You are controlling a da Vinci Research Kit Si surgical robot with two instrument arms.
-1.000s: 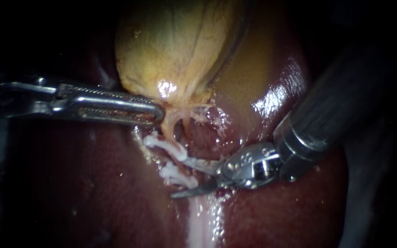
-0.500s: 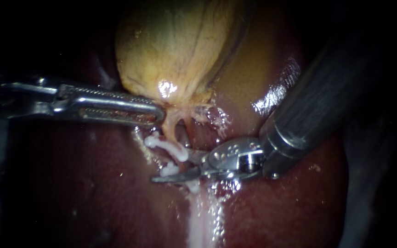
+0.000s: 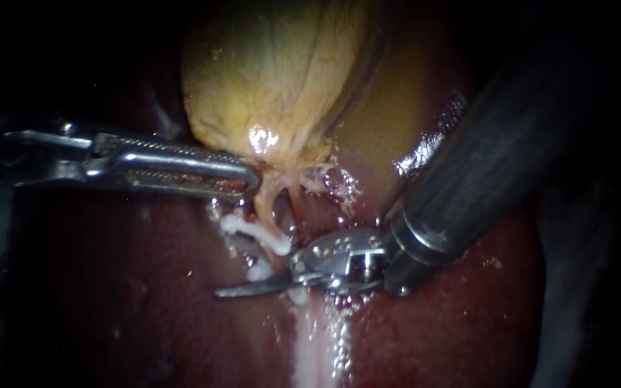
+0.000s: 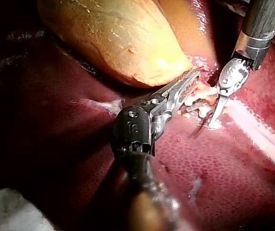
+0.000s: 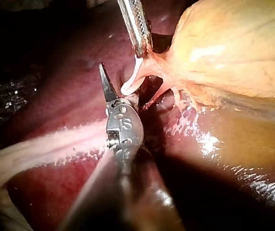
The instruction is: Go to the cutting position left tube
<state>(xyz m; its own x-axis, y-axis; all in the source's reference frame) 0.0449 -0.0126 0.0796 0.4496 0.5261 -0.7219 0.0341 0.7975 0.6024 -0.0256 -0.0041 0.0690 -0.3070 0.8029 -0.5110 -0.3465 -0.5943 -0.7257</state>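
Two instruments are in my field. My left instrument [image 3: 249, 181] comes in level from the left, and its long toothed jaws are clamped on the narrow neck of the gallbladder [image 3: 274, 72], right where the yellow sac tapers down over the liver [image 3: 145, 287]. Both jaws bear on that tissue from either side, with only a thin slot between them. From that neck two thin tubes run down. The left tube [image 3: 264, 201] is the one nearer my left instrument, and it carries two white clips one after the other, an upper clip [image 3: 253, 230] and a lower clip [image 3: 260, 269]. My right instrument [image 3: 253, 284] reaches in from the upper right, its dark shaft crossing over the liver, and it ends in two slim blades. They stand apart and grip nothing. One long blade lies across the liver just beyond the lower clip, its point carried past the left tube. The other blade is mostly hidden behind the clips. In the right wrist view a gap shows between the long blade and the short visible piece of the other, with a white clip end in that gap. Whether either blade touches the tube I cannot tell. A pale band of tissue [image 3: 310, 338] runs along the liver from under the right instrument's wrist.
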